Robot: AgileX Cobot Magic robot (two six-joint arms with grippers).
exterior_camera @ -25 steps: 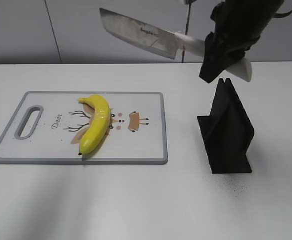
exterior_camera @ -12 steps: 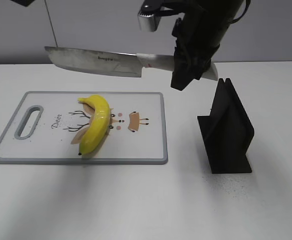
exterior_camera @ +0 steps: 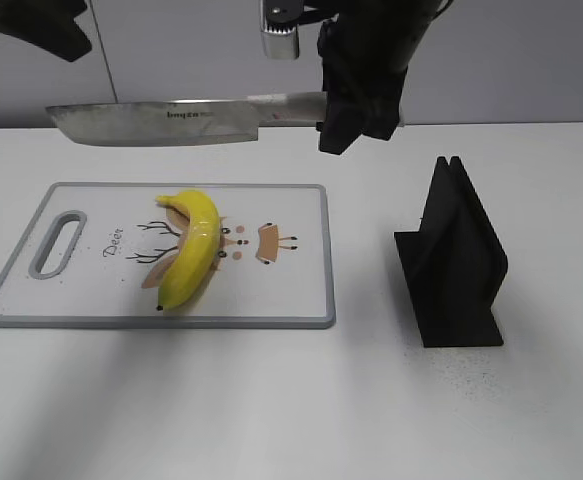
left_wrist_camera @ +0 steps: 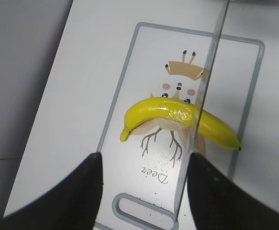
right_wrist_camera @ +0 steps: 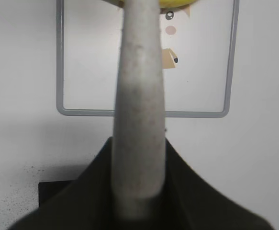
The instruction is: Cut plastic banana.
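A yellow plastic banana (exterior_camera: 193, 247) lies on the white cutting board (exterior_camera: 291, 290), near its middle; it also shows in the left wrist view (left_wrist_camera: 168, 111). My right gripper (exterior_camera: 356, 108) is shut on the pale handle (right_wrist_camera: 138, 120) of a cleaver (exterior_camera: 161, 122), held level high above the board, blade pointing left over the banana. In the left wrist view the blade's edge (left_wrist_camera: 207, 81) crosses the banana. My left gripper (left_wrist_camera: 144, 184) is open and empty, high over the board's handle-slot end; in the exterior view only its dark arm (exterior_camera: 31, 25) shows at top left.
A black knife stand (exterior_camera: 456, 260) stands on the white table to the right of the board. The board has a grey rim, a handle slot (exterior_camera: 59, 240) at its left end and a deer drawing.
My right gripper has carried the cleaver leftward and levelled the blade, from above the stand to above the board and banana. The left arm has come into view at top left.
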